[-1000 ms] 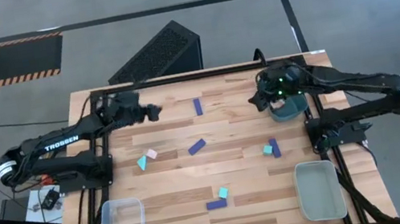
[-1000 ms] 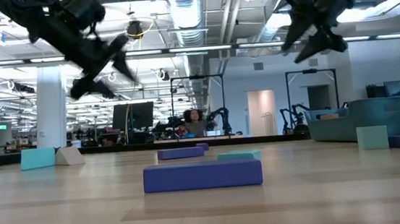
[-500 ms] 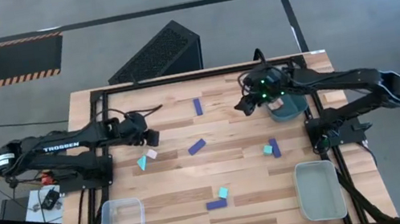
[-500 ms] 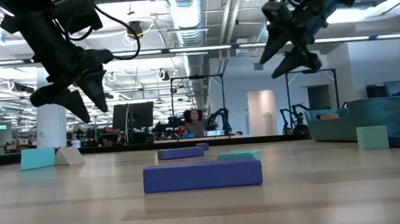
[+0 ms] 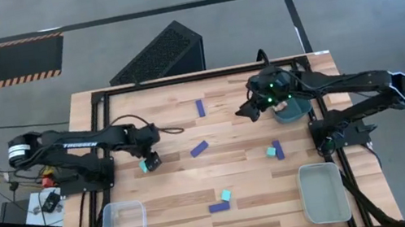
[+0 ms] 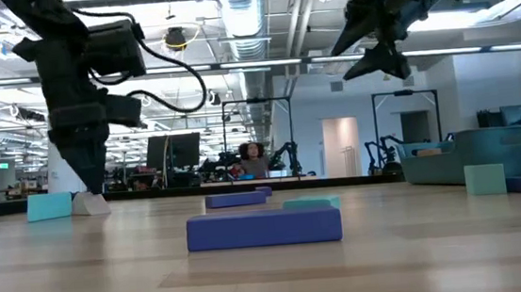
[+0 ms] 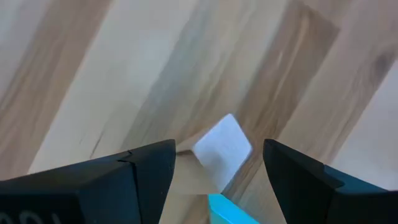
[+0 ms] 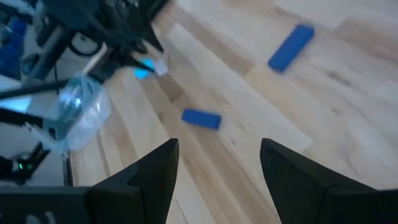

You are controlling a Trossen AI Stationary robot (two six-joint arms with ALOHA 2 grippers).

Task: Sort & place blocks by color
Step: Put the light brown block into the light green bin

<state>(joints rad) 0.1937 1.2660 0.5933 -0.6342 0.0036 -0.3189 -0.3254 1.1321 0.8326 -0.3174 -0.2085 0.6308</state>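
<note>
Nearest us on the wooden bench (image 5: pixel 237 174), a dark blue flat bar (image 6: pixel 263 228) awaits sorting. Beyond it, our left end effector (image 5: pixel 150 160) stands low, fingers apart astride a pale wooden block (image 7: pixel 222 148) beside a teal wedge (image 7: pixel 231 210), apparently to grasp. Farther off, our right end effector (image 5: pixel 248 111) hovers open, waiting.

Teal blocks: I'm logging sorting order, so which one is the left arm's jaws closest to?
The teal block on the table's left, beside the pale block; the left gripper hovers there. The others lie farther right.
</note>
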